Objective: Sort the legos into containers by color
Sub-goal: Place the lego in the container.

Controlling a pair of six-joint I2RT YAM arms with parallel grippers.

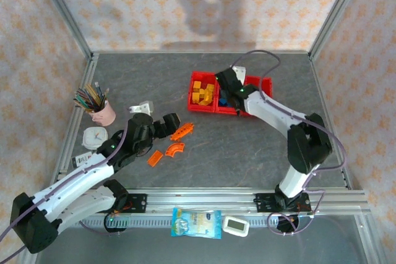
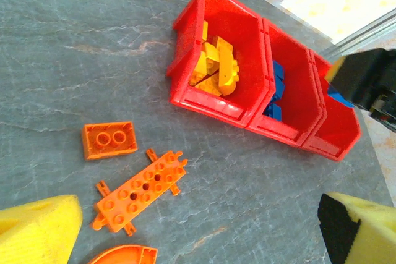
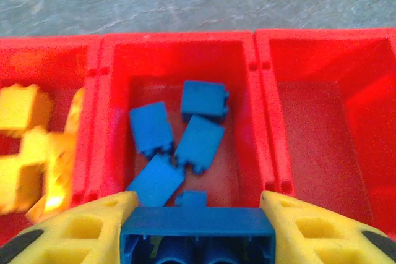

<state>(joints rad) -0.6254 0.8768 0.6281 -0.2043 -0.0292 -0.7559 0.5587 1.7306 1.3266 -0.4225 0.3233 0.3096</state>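
My right hand (image 3: 198, 213) grips a blue lego (image 3: 197, 234) above the middle bin (image 3: 179, 54); I see my left hand (image 2: 198, 227) spread wide near orange legos (image 2: 141, 191).

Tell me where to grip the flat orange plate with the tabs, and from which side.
Likely best: grip the plate across its two long edges, in the middle between the tabs, coming straight down from above. It lies flat on the table with studs up, so only its thin edges are free, and its width is the shorter span.
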